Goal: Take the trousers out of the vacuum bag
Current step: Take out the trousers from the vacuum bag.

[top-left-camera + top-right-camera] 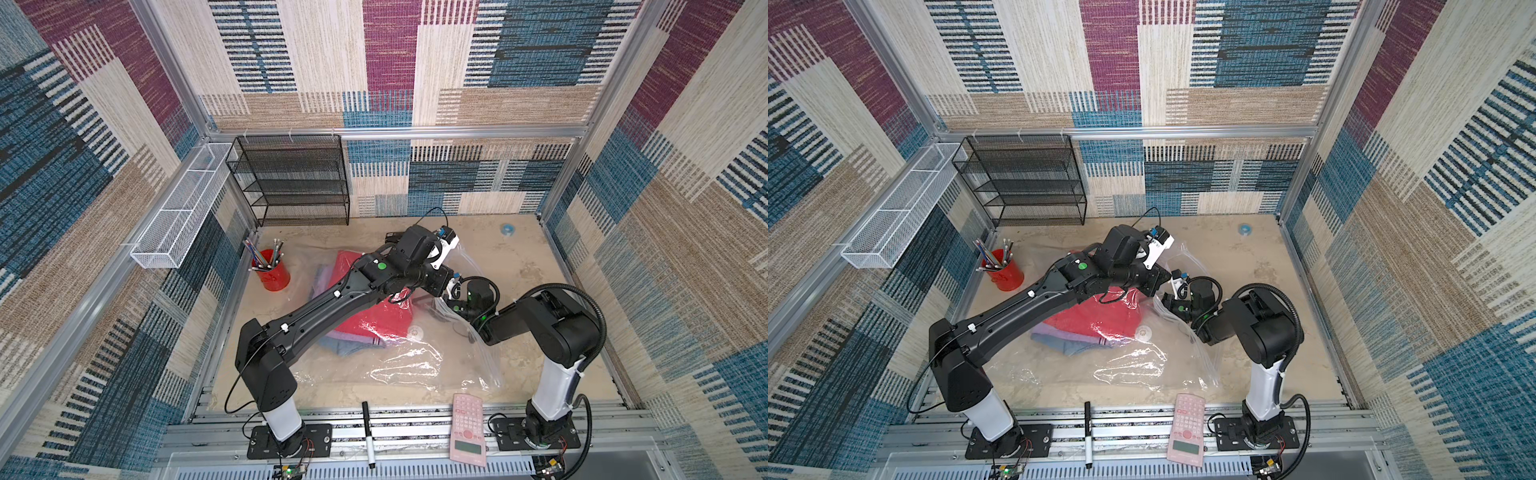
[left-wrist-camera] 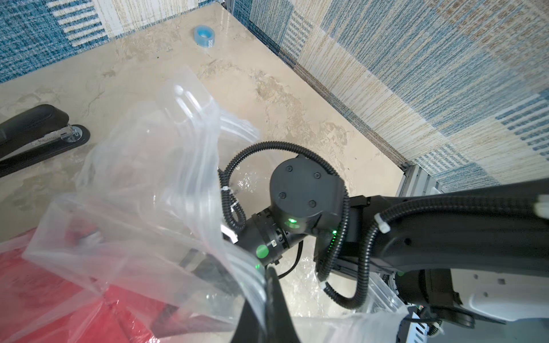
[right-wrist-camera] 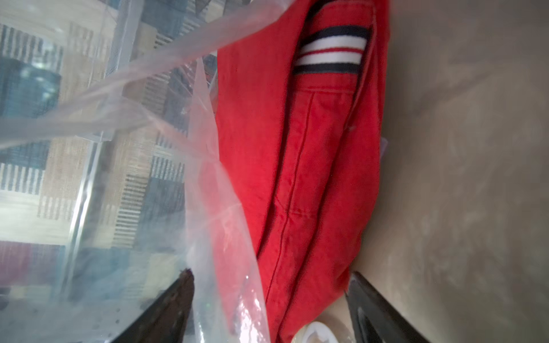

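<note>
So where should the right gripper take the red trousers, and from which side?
Probably the thick folded edge of the red trousers nearest the mouth of the bag, coming in low from the robot's right. The left gripper, shut on the bag's upper sheet, holds that mouth lifted, and the right gripper stands open with this edge before it. From above, plastic covers the cloth.

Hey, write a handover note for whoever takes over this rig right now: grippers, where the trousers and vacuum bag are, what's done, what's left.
Left gripper: shut on the vacuum bag at its mouth edge, holding it raised.
Right gripper: open at the mouth, red trousers between its jaws, not gripped.
Things: red trousers on top, lilac and denim pairs beneath, all inside the bag.
Done: bag mouth open.
Left: pull out all three pairs.
</note>
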